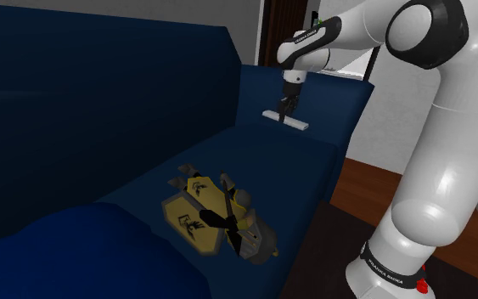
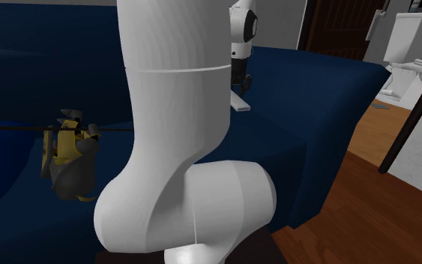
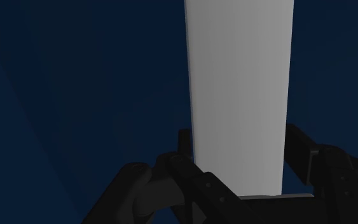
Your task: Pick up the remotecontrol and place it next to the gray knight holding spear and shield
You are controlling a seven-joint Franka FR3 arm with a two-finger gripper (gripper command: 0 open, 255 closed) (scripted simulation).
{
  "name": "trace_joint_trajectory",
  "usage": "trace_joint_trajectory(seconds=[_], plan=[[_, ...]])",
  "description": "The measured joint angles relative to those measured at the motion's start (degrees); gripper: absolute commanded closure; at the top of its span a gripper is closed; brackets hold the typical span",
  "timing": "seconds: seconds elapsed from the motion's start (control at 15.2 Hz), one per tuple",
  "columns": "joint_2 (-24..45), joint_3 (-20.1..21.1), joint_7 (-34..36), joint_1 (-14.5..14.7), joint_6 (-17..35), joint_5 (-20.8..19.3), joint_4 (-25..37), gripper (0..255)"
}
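A flat white remote control [image 1: 286, 120] sits at the far end of the dark blue sofa seat, close to the armrest. My black gripper [image 1: 288, 108] comes straight down on it. In the wrist view the remote control [image 3: 238, 83] runs between the two fingers, which press on both its long edges; the gripper [image 3: 238, 149] is shut on it. Whether it is off the cushion I cannot tell. The grey knight [image 1: 216, 217] with yellow shields lies on the seat, nearer the camera. The second exterior view shows the knight [image 2: 68, 154], the remote control [image 2: 240, 102] and the gripper [image 2: 240, 88].
The sofa's high backrest [image 1: 101, 102] and blue armrest [image 1: 330, 93] bound the seat. Wooden floor [image 2: 381, 195] lies past the sofa's front. A white toilet [image 2: 415, 52] and a thin black pole [image 2: 411, 112] stand beyond. My white arm [image 2: 179, 135] hides much of the seat.
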Motion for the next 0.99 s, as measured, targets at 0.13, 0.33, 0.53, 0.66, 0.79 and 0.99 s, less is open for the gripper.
trace_joint_trajectory(seconds=[0.13, 0.33, 0.53, 0.66, 0.79, 0.99], plan=[[-0.4, 0.0, 0.3, 0.0, -1.5, -0.3, 1.1, 255], [-1.2, 0.0, 0.7, 0.2, -3.7, -0.7, 2.7, 255], [-1.6, 0.0, 1.0, 0.2, -5.9, -1.0, 4.5, 255], [-1.8, -0.1, 1.0, 0.1, -7.3, -1.1, 5.8, 255], [-2.0, -0.1, 1.2, 0.2, -8.8, -1.2, 7.0, 255], [-2.1, -0.1, 1.3, 0.1, -11.0, -1.3, 9.1, 255]])
